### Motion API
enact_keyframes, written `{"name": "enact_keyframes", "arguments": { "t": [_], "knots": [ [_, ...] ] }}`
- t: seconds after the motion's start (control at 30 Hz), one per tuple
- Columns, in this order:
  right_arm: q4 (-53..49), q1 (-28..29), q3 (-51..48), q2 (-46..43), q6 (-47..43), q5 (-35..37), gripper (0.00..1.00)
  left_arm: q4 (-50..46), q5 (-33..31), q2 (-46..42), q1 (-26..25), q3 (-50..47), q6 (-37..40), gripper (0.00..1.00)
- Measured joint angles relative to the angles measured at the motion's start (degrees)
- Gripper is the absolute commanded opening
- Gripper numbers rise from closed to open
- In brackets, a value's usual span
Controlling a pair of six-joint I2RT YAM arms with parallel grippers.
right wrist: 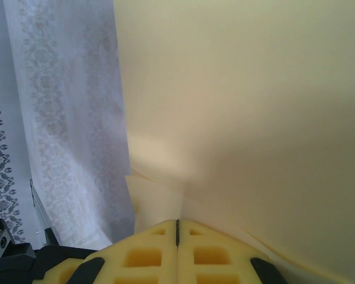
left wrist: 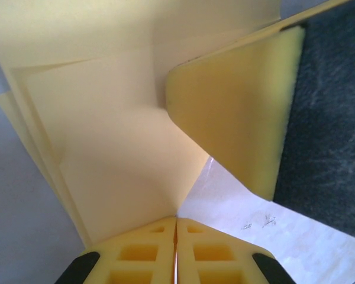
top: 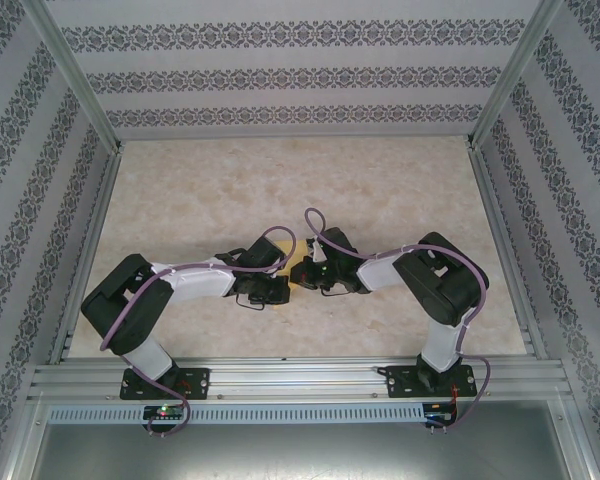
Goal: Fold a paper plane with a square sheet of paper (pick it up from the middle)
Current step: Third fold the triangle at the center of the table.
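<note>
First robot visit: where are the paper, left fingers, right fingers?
yellow paper (left wrist: 106,148): left wrist view, flat middle panel.
left fingers (left wrist: 145,239): left wrist view, both fingers' tips.
right fingers (right wrist: 213,239): right wrist view, both fingers' tips.

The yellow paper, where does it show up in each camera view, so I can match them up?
Top external: the yellow paper is a small patch near the picture's centre.
Left wrist: it fills the upper left and middle, reaching the slightly open left end effector at bottom centre.
Right wrist: it fills the middle and right, pinched in the shut right end effector.
Shared landmark: the marbled table, also at lower right in the left wrist view.
</note>
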Motion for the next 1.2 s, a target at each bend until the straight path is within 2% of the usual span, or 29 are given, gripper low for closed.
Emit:
{"name": "enact_keyframes", "arguments": {
  "t": [0.33,0.53,0.73,0.83,1.0,1.2],
  "knots": [
    [-1.1,0.0,0.3,-0.1,-0.5,0.3,0.01,0.0,0.0,-6.9,0.0,-6.9,-0.5,0.11],
    [-2.1,0.0,0.8,-0.1,-0.6,0.3,0.01,-4.6,-2.0,-16.1,0.0,-12.3,-2.3,0.15],
    [-2.2,0.0,0.9,-0.1,-0.5,0.3,0.01,-6.3,-3.0,-23.1,0.0,-11.1,-3.1,0.18],
    [-2.6,0.0,1.1,-0.1,-0.5,0.3,0.01,-5.9,-3.0,-20.2,0.0,-7.3,-3.0,0.16],
    [-3.0,0.0,1.3,-0.1,-0.5,0.5,0.01,-2.7,-2.9,-10.3,0.0,-1.4,-2.1,0.13],
    [-3.3,0.0,1.4,-0.1,-0.5,0.5,0.02,-0.9,-3.2,-0.7,0.0,-0.2,-2.0,0.11]
  ]
}}
